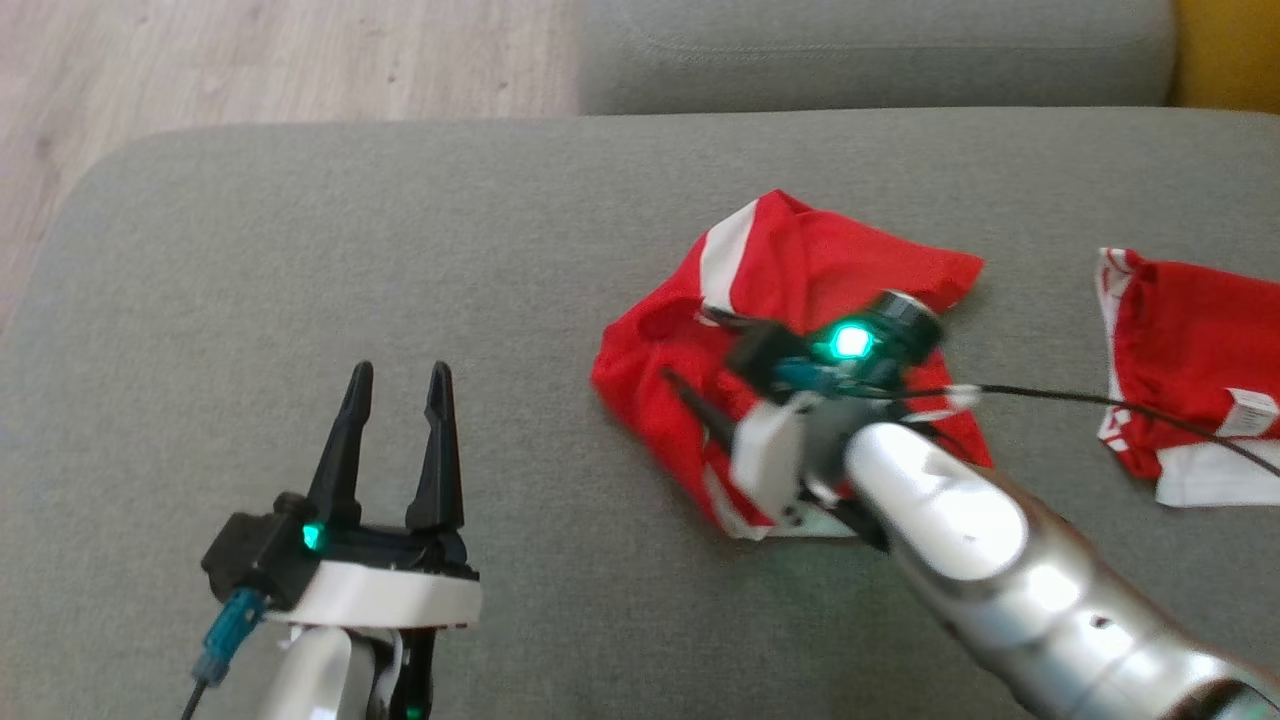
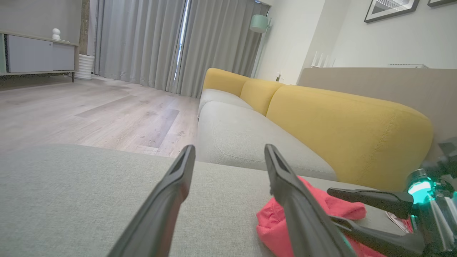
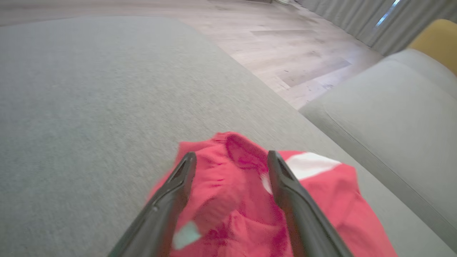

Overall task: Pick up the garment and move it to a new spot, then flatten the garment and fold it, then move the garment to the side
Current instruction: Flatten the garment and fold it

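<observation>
Dark fingers of the right gripper [image 3: 231, 156] stand wide apart, one on each side of a fold of the red garment [image 1: 830, 265]. They pinch no cloth, so this claw is open. The garment lies directly under and just ahead of these fingertips, in a crumpled heap. It is of thin soft fabric with many wrinkles, red with a broad white band [image 1: 725, 255] just beyond the right finger. The heap is about as wide as it is long, so I cannot tell its long axis; the white band runs away from the robot. Behind the claw rises the smooth silver forearm [image 1: 960, 530].

On the outer side of the right gripper, apart from the heap, lies a second red garment [image 1: 1190, 340] with white trim and a small label. On its inner side, well apart, the left gripper [image 1: 400, 370] is also open, with nothing between its fingers.

Everything rests on a wide grey cushion [image 1: 300, 250] of rough woven cloth with a rounded corner. Beyond it there are another grey seat [image 1: 870, 50], yellow backrests [image 2: 339, 125], a pale wooden floor [image 1: 250, 60] and long grey curtains [image 2: 142, 39].
</observation>
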Available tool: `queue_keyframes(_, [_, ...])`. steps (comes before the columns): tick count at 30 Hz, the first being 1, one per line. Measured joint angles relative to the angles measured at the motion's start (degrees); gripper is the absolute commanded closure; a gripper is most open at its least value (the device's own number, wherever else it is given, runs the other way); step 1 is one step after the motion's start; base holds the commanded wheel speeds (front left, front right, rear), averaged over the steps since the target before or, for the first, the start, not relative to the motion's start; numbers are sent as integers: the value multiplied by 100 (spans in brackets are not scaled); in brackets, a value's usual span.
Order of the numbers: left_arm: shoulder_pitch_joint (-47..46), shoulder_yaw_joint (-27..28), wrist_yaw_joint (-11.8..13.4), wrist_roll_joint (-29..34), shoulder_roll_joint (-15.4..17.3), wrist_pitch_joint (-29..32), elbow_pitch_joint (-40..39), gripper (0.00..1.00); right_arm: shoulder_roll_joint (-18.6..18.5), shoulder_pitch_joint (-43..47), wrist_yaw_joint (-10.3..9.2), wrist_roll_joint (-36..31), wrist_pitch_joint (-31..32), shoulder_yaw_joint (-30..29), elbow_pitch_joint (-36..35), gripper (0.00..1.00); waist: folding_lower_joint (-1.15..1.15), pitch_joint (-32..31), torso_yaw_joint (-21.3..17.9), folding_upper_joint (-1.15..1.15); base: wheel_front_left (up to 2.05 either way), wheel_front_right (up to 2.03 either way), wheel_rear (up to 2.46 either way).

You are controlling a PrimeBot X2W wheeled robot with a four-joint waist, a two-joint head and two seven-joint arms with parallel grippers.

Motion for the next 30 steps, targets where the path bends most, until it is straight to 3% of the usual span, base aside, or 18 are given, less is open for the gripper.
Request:
queue_keyframes(5, [89, -3, 0, 27, 0, 0, -26, 0, -259, 573, 0, -230, -9, -1020, -281, 0, 0, -62, -145, 0, 0, 0, 0])
queue_keyframes(10, [90, -7, -1, 38, 0, 0, -82, 0, -302, 1287, 0, -296, -333, -2413, -887, 0, 0, -109, -227, 0, 0, 0, 0])
queue_keyframes(14, [115, -4, -1, 41, 0, 0, -123, 0, -235, 2103, -1, -398, -719, -3538, -1430, 0, 0, -110, -300, 0, 0, 0, 0])
queue_keyframes(19, [176, -2, -1, 91, 0, 0, -132, 0, 122, 3253, -1, -409, -1165, -4618, -1967, 0, 0, -111, -380, 0, 0, 0, 0])
queue_keyframes(23, [176, 0, -2, 91, 0, 0, -146, 0, 291, 3829, -1, -409, -1357, -4938, -2163, 0, 0, -93, -462, 0, 0, 0, 0])
queue_keyframes(30, [174, -2, -3, 92, 0, 0, -146, 0, 348, 3910, -1, -191, -1438, -4864, -2209, 0, 0, -14, -550, 0, 0, 0, 0])
